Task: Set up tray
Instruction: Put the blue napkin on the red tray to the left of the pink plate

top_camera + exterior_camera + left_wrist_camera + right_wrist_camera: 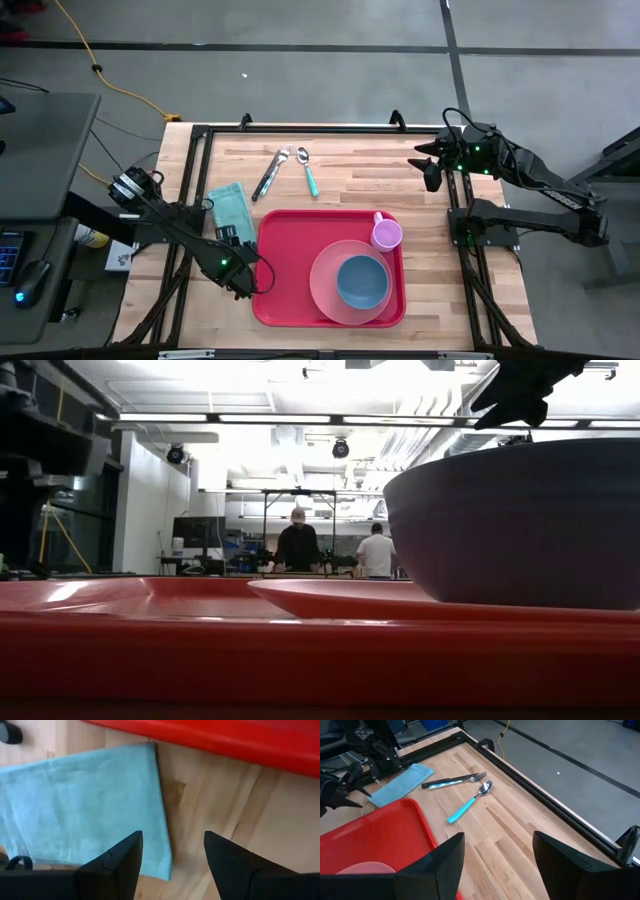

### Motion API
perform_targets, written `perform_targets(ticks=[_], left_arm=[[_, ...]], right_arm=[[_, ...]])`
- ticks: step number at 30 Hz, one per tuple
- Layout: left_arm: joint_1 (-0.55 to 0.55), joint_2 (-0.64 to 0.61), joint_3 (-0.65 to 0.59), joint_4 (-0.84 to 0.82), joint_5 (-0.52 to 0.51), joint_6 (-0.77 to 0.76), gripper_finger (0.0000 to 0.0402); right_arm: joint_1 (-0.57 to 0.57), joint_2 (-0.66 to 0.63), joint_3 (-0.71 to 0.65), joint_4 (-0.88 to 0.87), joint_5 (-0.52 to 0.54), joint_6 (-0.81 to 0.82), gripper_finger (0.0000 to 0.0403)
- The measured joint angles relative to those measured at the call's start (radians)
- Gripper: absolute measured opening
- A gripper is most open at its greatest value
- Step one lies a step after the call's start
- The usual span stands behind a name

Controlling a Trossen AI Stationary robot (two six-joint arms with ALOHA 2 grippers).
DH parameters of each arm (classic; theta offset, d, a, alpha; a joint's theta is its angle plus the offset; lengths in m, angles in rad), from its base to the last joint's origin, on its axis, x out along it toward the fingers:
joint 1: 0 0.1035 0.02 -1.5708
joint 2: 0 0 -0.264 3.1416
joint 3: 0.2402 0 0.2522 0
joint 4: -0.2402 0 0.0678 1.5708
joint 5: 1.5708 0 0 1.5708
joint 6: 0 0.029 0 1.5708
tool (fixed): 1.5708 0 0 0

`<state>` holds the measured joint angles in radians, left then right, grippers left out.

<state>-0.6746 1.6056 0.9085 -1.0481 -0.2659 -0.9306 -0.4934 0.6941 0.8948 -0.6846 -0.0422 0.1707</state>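
The red tray (285,250) lies at the table's middle, toward the near edge. Left of it a teal napkin (232,205) lies flat on the wood. My left gripper (236,248) hangs open, pointing down, over the napkin's near end (150,820). One finger is above the cloth and the other above bare wood. The tray's rim (225,740) runs just beyond them. I see no touch. My right gripper (430,172) waits open, raised over the table's far right corner.
On the tray stand a pink plate (325,290) with a blue bowl (362,282) and a pink cup (387,234). A fork (272,172) and a teal-handled spoon (308,172) lie on the wood beyond the tray. Two people (300,545) stand far behind the table.
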Motion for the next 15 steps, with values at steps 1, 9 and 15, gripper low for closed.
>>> perform_targets(ticks=[1, 9, 15], left_arm=[[0.0, 0.005, -0.002, 0.003, 0.0, -0.007, 0.0244], [0.0, 0.034, -0.045, 0.049, 0.01, -0.053, 0.0244], [-0.001, 0.029, -0.074, 0.068, 0.006, -0.101, 0.0244]], right_arm=[[0.0, 0.0, 0.0, 0.0, -0.001, 0.0, 0.0213], [0.0, 0.0, 0.0, 0.0, -0.006, 0.0, 0.0213], [0.0, 0.0, 0.0, 0.0, -0.008, 0.0, 0.0213]])
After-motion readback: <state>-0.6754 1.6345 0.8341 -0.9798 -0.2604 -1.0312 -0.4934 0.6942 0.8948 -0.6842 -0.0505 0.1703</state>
